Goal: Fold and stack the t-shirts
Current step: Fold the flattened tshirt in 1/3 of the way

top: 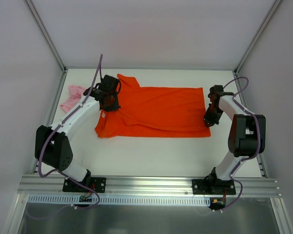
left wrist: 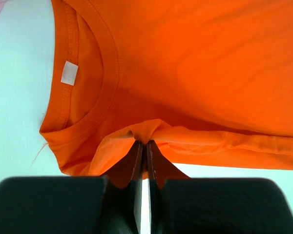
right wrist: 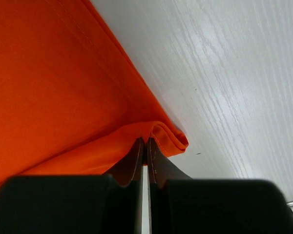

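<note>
While both hands are clamped shut on cloth, the left arm (top: 75, 119) and the right arm (top: 244, 131) rise from their bases at the near edge and bend inward over the white tabletop (top: 151, 156). The left hand (left wrist: 144, 142) has its fingers pressed together on a bunched fold at the near edge of the orange-red t-shirt (top: 161, 109), just beside the neckline (left wrist: 107, 73), where a white label (left wrist: 69, 73) shows inside. The right hand (right wrist: 145, 140) points down and pinches the doubled hem corner at the shirt's right end. The shirt lies spread sideways across the middle of the tabletop, collar to the left, with a long crease along its near side between the two hands. Farther off, a pale pink t-shirt (top: 72, 100) lies crumpled at the left edge, beyond the left arm.
</note>
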Available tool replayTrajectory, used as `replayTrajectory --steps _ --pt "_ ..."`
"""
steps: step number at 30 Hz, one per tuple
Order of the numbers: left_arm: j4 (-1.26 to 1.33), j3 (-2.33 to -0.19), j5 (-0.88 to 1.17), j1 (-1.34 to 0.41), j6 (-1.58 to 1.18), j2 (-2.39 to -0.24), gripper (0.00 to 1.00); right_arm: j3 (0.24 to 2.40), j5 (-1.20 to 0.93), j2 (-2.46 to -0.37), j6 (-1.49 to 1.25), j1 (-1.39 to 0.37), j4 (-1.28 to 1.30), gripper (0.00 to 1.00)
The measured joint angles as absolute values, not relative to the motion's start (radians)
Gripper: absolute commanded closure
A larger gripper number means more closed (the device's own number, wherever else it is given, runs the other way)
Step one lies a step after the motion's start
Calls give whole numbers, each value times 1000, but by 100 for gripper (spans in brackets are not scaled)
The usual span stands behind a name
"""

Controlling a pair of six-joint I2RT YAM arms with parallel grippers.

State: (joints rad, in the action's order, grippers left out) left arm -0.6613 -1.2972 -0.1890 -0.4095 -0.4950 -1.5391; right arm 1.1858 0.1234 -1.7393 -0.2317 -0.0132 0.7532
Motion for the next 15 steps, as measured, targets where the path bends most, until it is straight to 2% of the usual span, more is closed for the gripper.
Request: replayTrajectory --steps 15 --pt "-625 -1336 -183 -391 -453 -1612 100 1208 138 -1760 -258 -13 748 99"
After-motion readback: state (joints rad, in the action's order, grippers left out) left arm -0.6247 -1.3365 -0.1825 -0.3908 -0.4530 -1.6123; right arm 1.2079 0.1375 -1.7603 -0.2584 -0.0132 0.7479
